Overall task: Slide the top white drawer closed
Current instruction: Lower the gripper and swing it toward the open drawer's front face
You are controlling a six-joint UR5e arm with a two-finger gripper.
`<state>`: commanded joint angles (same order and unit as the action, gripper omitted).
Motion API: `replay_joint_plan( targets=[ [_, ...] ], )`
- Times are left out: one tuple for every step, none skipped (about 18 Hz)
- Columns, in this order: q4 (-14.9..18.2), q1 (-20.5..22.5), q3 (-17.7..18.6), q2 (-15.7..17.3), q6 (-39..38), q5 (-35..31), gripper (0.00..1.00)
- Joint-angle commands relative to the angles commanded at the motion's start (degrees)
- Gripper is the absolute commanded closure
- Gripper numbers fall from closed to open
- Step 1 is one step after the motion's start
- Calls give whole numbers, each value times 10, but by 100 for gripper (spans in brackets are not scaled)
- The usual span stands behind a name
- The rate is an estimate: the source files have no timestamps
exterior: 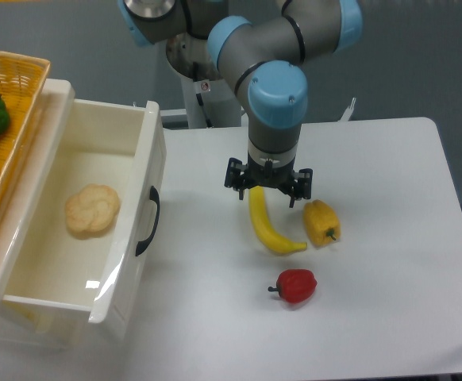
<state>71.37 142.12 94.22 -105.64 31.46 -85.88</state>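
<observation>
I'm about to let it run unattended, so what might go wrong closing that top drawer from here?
The claw hangs open over the banana, far from the top white drawer; sweeping left low might drag the fruit along. The drawer is pulled far out with a bread roll inside; a hard shove could jolt the roll or skew the drawer.

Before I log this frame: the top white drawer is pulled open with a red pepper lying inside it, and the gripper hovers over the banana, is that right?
Not quite. The fixed camera shows the top white drawer open, but it holds a tan bread roll; the red pepper lies on the table. The gripper does hover over the banana.
</observation>
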Motion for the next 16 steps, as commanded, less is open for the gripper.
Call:
replay_joint_plan(
  targets=[
    [0,-1,0,-4,0,11,0],
    [-1,-2,2,-6,0,16,0],
    [-1,-5,3,-6,-1,16,0],
    [-1,-9,3,-7,-2,16,0],
    [-1,-13,3,-9,-3,16,0],
    [-1,-18,2,-11,-11,16,0],
    [-3,-19,-1,-12,-23,16,0],
    [-4,-25,-3,-15,-36,22,0],
    [-5,-31,-4,-16,-43,28,0],
    [-5,-33,-4,-18,-44,33,0],
    [-5,-37,-8,-22,-45,39,0],
    [-8,-40,-10,-25,-46,45,0],
    [-12,-40,-11,-25,-46,48,0],
    [-13,-44,-11,-25,-46,48,0],
    [-13,-47,-11,-25,-46,48,0],
    [-14,-48,-11,-25,-45,48,0]
  ],
)
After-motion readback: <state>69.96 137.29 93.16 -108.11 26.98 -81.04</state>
